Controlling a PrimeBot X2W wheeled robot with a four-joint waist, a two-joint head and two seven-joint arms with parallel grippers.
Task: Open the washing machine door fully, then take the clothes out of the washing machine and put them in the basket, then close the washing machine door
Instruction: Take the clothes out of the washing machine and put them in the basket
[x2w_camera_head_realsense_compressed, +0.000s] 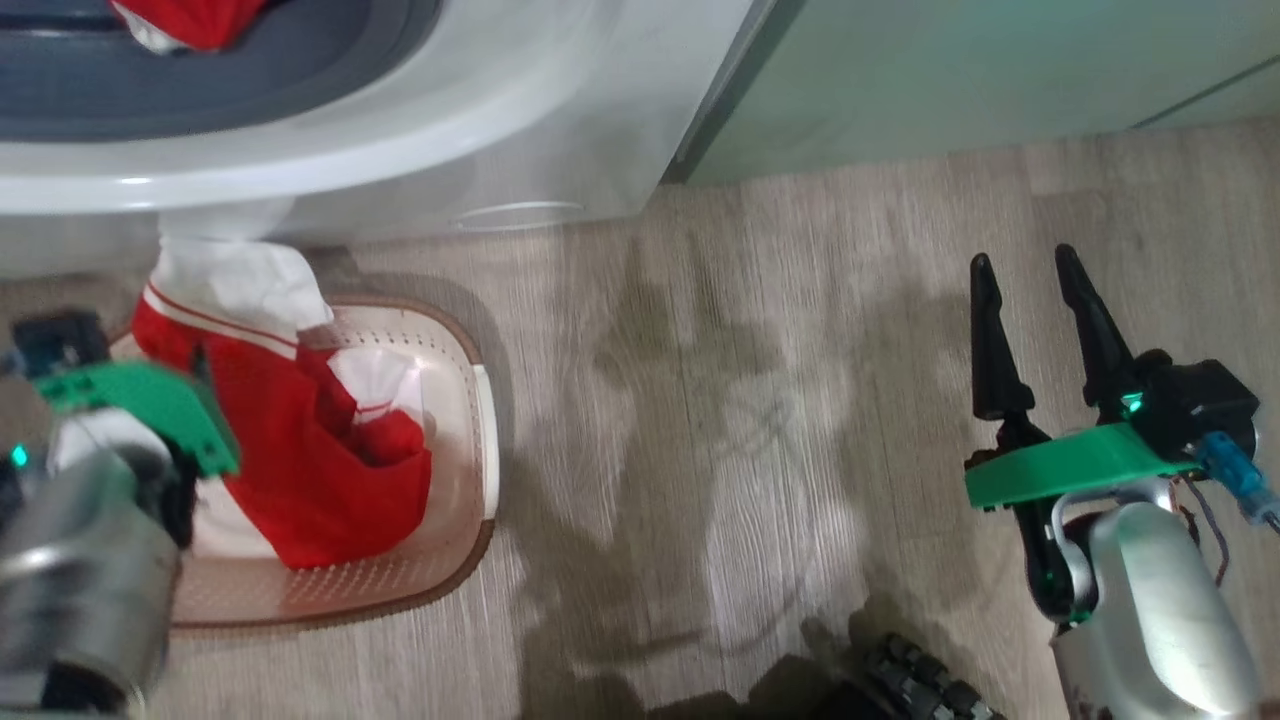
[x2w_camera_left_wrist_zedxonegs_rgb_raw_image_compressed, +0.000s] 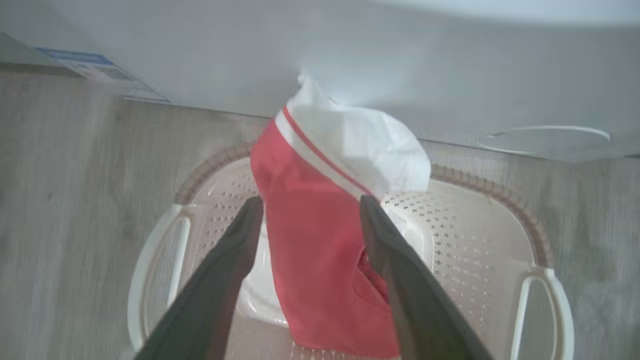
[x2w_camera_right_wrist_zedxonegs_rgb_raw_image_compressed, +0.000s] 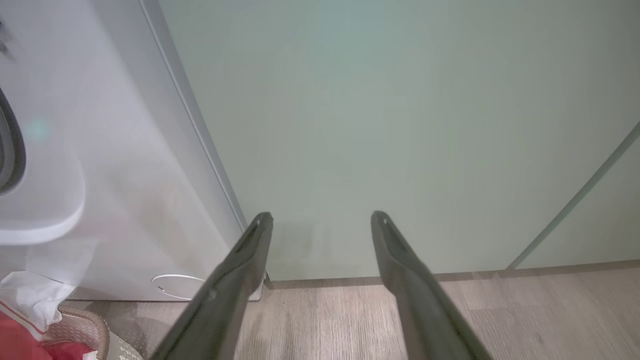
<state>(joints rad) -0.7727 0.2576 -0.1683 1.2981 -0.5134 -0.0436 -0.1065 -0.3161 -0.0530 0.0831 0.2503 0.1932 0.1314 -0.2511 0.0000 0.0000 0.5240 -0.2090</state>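
The cream basket (x2w_camera_head_realsense_compressed: 470, 400) stands on the floor right in front of the white washing machine (x2w_camera_head_realsense_compressed: 560, 120). A red garment with white parts, the clothes (x2w_camera_head_realsense_compressed: 300, 470), lies in it, its white end rising against the washer front. More red fabric (x2w_camera_head_realsense_compressed: 200, 20) sits in the drum behind the grey rubber ring. My left gripper (x2w_camera_left_wrist_zedxonegs_rgb_raw_image_compressed: 310, 202) hangs open over the basket (x2w_camera_left_wrist_zedxonegs_rgb_raw_image_compressed: 475, 235), its fingers (x2w_camera_left_wrist_zedxonegs_rgb_raw_image_compressed: 240, 240) on either side of the garment (x2w_camera_left_wrist_zedxonegs_rgb_raw_image_compressed: 320, 240) without pinching it. My right gripper (x2w_camera_head_realsense_compressed: 1027, 262) is open and empty, far right over the floor. The door is out of view.
Pale green cabinets (x2w_camera_head_realsense_compressed: 950, 70) stand right of the washer, and my right gripper (x2w_camera_right_wrist_zedxonegs_rgb_raw_image_compressed: 322, 217) faces them. The round filter cap (x2w_camera_head_realsense_compressed: 515, 215) is low on the washer front. Wood-look floor (x2w_camera_head_realsense_compressed: 750, 400) lies between basket and right arm. A dark wheel (x2w_camera_head_realsense_compressed: 920, 680) of my base is at the bottom.
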